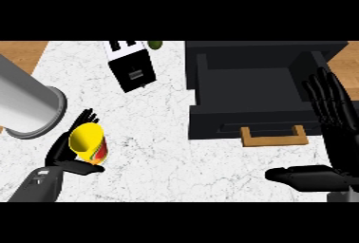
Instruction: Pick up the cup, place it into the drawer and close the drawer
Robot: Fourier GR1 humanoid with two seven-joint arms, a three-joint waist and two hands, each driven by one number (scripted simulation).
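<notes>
A yellow cup (88, 141) with a red and green lower part sits tilted in my left hand (63, 156) at the lower left, fingers and thumb still open on either side of it. The black drawer (203, 90) stands pulled out at the upper right, its inside dark and bare, with a tan handle (273, 136) on its front. My right hand (336, 123) is open at the right edge, fingers straight and pointing up beside the drawer's right side, thumb stretched to the left.
A large grey cylinder (24, 102) lies at the left edge, close to my left hand. A black and white box (133, 64) lies at the top centre with a green object (155, 44) behind it. Wooden surface (21, 52) shows at the top corners.
</notes>
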